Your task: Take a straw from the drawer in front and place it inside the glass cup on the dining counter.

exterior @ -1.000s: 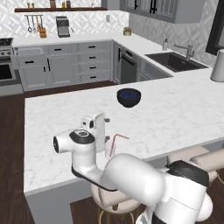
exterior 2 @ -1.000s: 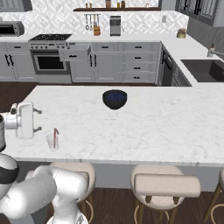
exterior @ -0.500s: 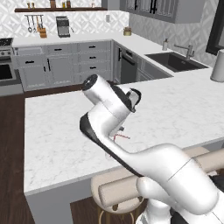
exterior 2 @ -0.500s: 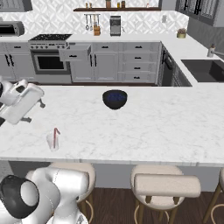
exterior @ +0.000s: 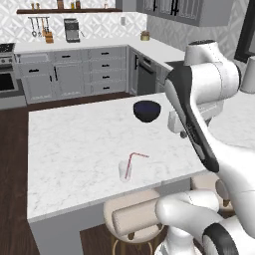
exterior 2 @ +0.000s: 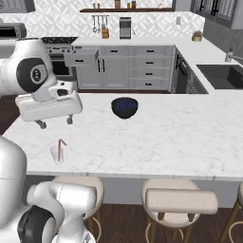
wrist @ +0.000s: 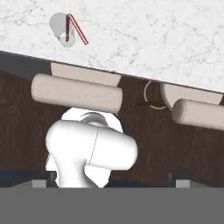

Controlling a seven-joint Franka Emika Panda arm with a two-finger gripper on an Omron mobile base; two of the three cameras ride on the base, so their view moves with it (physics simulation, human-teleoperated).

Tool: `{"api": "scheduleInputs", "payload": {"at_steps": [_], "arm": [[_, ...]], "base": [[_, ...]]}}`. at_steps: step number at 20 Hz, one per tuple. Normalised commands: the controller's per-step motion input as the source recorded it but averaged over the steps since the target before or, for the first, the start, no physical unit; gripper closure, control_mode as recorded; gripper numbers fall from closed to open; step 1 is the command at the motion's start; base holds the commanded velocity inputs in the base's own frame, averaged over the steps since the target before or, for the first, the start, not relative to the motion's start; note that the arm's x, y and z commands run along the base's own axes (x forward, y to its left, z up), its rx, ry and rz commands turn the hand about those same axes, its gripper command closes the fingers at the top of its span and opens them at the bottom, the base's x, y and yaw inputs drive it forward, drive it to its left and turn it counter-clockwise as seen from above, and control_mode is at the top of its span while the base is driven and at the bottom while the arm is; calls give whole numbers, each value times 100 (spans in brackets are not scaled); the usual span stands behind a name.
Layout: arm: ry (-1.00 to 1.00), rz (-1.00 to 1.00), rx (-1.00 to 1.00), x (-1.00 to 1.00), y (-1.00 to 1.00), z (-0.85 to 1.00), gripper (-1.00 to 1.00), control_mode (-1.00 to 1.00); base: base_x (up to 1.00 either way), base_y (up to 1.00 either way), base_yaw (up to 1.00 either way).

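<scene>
The red straw (exterior: 131, 166) stands tilted in the small glass cup (exterior: 123, 171) near the front edge of the white marble dining counter (exterior: 74, 144). In the right base view the straw (exterior 2: 60, 149) and cup (exterior 2: 56, 154) sit below my gripper (exterior 2: 56, 122), which hangs open and empty well above the counter. The hand view looks down on the cup (wrist: 61, 26) with the straw (wrist: 75, 28) at its upper left, far from my gripper (wrist: 109, 179). Across the room the light-grey drawer (exterior 2: 81, 57) stands pulled out.
A dark blue bowl (exterior: 147, 110) sits mid-counter, beyond the cup, also in the right base view as the bowl (exterior 2: 124, 107). Padded stools (exterior 2: 180, 199) line the counter's near side. The stove (exterior 2: 57, 47) and sink (exterior 2: 223, 76) lie along the far walls.
My arm has swung up and away from the cup, leaving the straw standing in it. The jaws stay wide apart. Cup and bowl have not moved.
</scene>
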Motion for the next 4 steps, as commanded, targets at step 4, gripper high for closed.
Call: {"api": "scheduleInputs", "payload": {"at_steps": [4], "arm": [[14, -23, 27, -54, -93, 4, -100, -100]], "base": [[0, 0, 0]]}}
